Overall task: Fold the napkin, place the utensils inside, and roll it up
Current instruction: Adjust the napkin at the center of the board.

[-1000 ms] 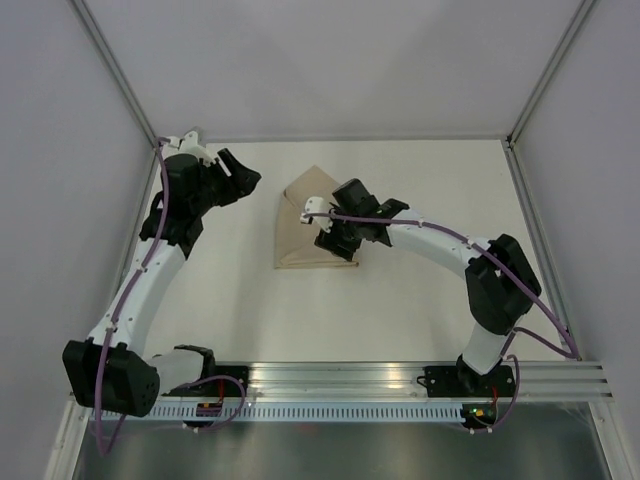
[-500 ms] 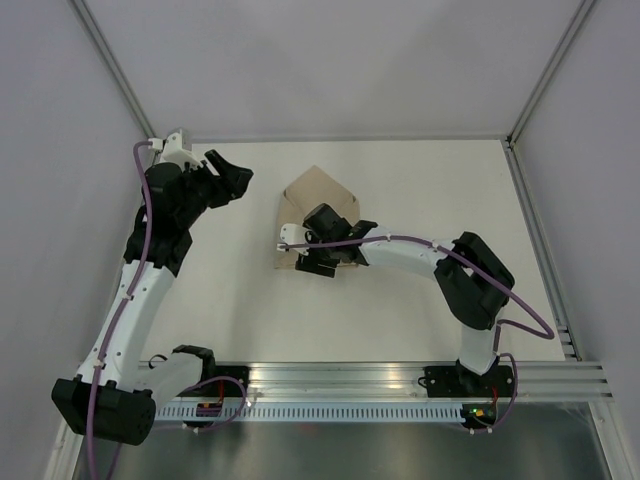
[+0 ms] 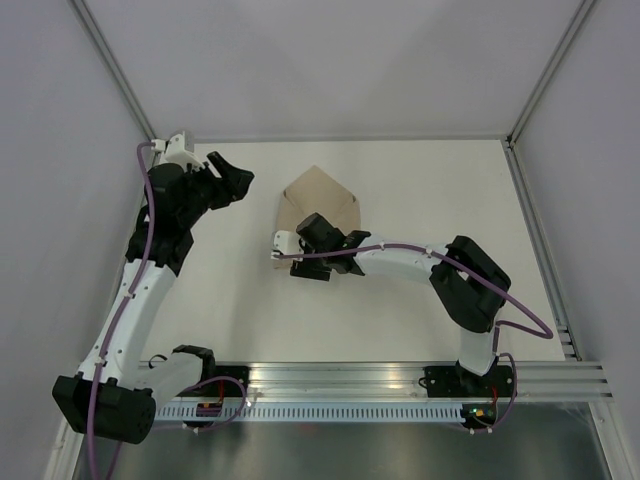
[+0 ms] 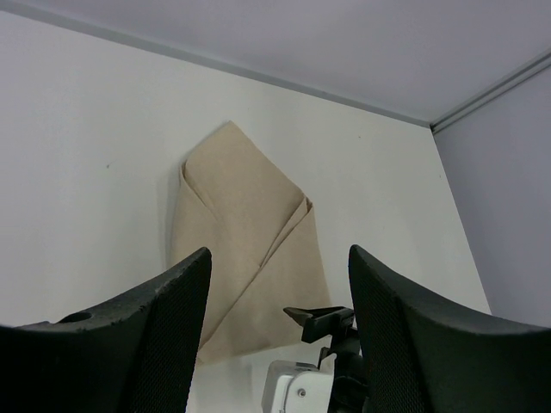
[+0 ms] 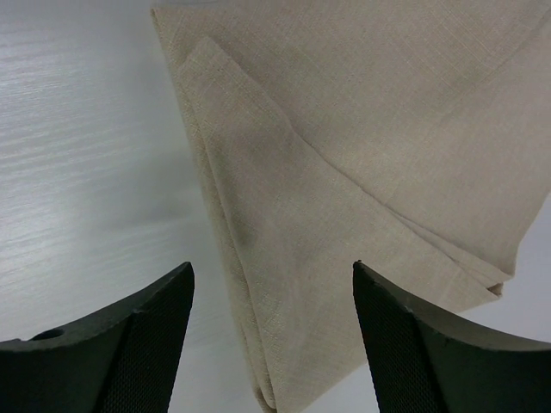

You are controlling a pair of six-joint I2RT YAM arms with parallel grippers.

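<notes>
My right gripper [image 5: 271, 344] hangs open over the napkin's [image 5: 370, 163] folded edge — I want all layers pinched together, low.

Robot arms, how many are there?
2. The left arm stands at the table's left side, away from the napkin. The right arm reaches in from the right, over the napkin's near edge. None looks hidden.
</notes>
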